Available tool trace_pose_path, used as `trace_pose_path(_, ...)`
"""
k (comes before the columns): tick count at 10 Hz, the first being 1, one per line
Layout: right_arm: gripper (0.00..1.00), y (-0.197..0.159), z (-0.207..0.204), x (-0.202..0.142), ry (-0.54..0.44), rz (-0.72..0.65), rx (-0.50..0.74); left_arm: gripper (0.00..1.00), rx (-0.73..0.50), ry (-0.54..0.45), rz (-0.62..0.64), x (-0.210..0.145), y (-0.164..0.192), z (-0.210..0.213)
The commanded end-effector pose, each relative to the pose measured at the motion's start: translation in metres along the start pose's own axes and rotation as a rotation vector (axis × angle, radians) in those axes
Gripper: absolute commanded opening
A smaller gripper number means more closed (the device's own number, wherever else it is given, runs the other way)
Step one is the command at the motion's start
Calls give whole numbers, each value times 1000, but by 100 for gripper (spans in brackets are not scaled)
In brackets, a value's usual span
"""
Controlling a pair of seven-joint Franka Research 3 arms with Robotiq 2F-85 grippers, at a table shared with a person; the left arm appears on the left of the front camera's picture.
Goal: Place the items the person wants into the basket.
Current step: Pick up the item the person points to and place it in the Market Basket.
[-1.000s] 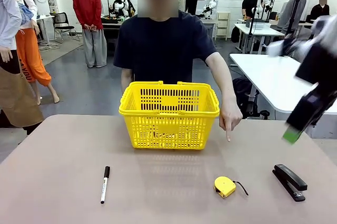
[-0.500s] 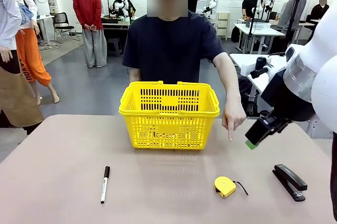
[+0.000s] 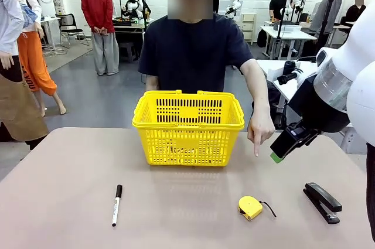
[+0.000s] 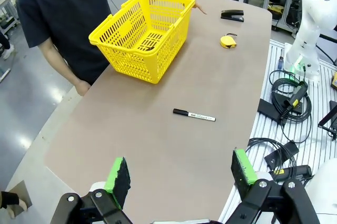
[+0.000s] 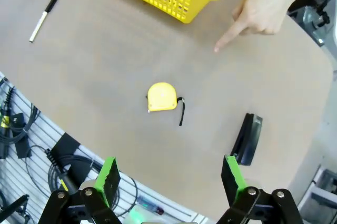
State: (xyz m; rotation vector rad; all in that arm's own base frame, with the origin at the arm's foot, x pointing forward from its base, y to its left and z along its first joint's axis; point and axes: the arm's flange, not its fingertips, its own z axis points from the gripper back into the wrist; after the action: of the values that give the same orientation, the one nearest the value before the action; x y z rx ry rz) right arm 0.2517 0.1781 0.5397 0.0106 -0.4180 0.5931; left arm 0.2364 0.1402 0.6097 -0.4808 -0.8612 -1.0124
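Note:
The small yellow tape measure (image 3: pixel 251 207) (image 5: pixel 162 97) lies on the table at front right. The person's hand (image 3: pixel 258 131) (image 5: pixel 260 14) points a finger down at the table, just beyond the tape measure. Behind the middle stands the yellow basket (image 3: pixel 187 127) (image 4: pixel 145 33); a dark shape lies on its floor, too small to identify. The utility knife and the yellow-tipped pen are out of view. My right gripper (image 3: pixel 279 153) (image 5: pixel 171 176) hangs open and empty above the table's right side, next to the pointing hand. My left gripper (image 4: pixel 180 170) is open and empty, high over the table's left end.
A white marker with a black cap (image 3: pixel 116 204) (image 4: pixel 194 115) lies at front left. A black stapler (image 3: pixel 322 201) (image 5: pixel 247 138) lies at the right edge, close to the tape measure. Cables and gear sit below the table's near edge (image 4: pixel 284 129).
My right arm has swung in from the upper right, down and leftward, until its gripper hangs beside the person's pointing hand. The person has shifted slightly; the hand keeps pointing.

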Motion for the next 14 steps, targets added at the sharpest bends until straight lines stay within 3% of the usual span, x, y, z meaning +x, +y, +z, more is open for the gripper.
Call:
trace_pose_path(1, 100, 1, 1, -3, 12, -9, -14, 100, -8, -15, -22, -1, 0, 1)
trace_pose_path(5, 100, 1, 1, 0, -1, 4, 3, 100, -8, -15, -22, -1, 0, 1)
trace_pose_path(9, 100, 12, -91, 18, 130, 23, 20, 100, -8, -15, -22, -1, 0, 1)
trace_pose_path(14, 100, 24, -181, 2, 215, 97, 68, 100, -8, -15, -22, -1, 0, 1)
